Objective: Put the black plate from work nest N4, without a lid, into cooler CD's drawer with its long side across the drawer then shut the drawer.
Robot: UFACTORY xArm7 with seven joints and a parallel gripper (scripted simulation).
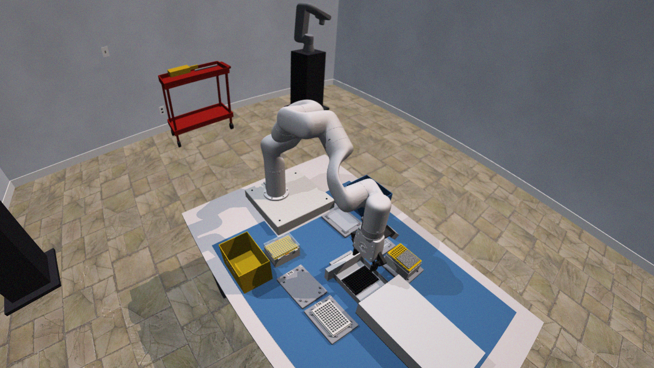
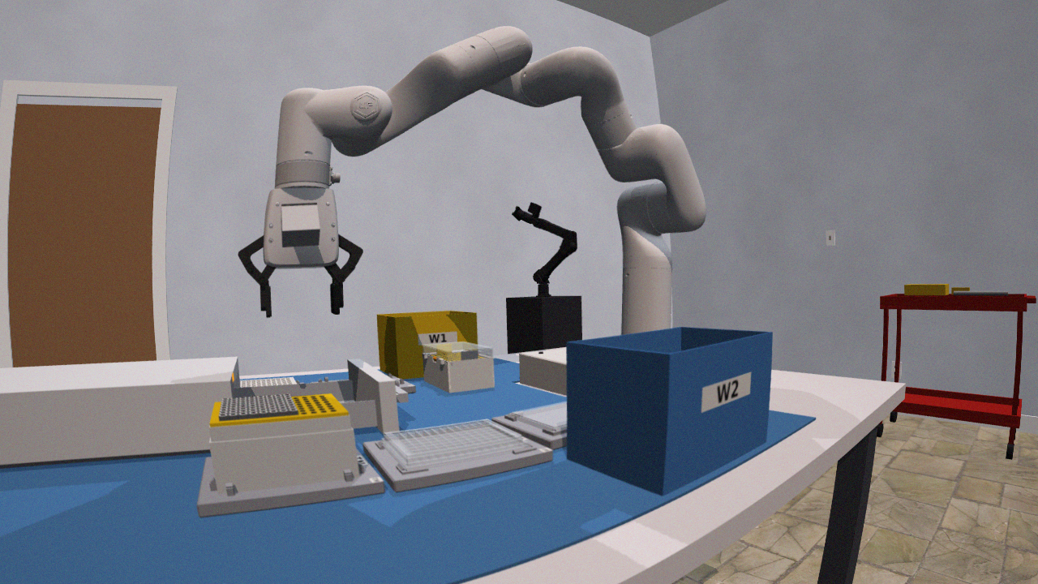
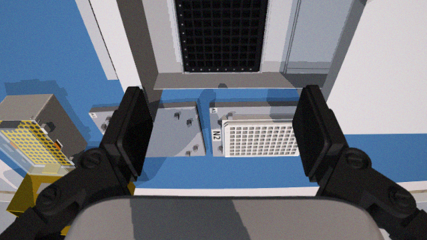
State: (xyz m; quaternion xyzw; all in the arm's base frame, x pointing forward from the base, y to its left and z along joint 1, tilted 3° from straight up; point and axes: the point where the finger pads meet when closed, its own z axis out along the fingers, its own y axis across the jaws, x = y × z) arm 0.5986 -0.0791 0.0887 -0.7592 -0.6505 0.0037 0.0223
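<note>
Lying flat in the open drawer of the cooler, the black plate sits right way up in the place nearer the drawer's front panel, its long side across the drawer as far as the top view shows. No lid is on it. The drawer's front panel stands out toward the arm's base, so the closing step appears not yet done.

Above and apart from the plate hangs the end effector, fingers spread wide and holding nothing. From the wrist view the plate lies ahead of the fingers, and the drawer's near edge runs crosswise between them.

The push to shut would likely go away from the base, against the front panel or its bar handle, which I cannot make out clearly.

Beside the drawer stands the tip box. On the blue mat covering the bench are a bare nest, a white plate, a yellow bin and a blue bin.
</note>
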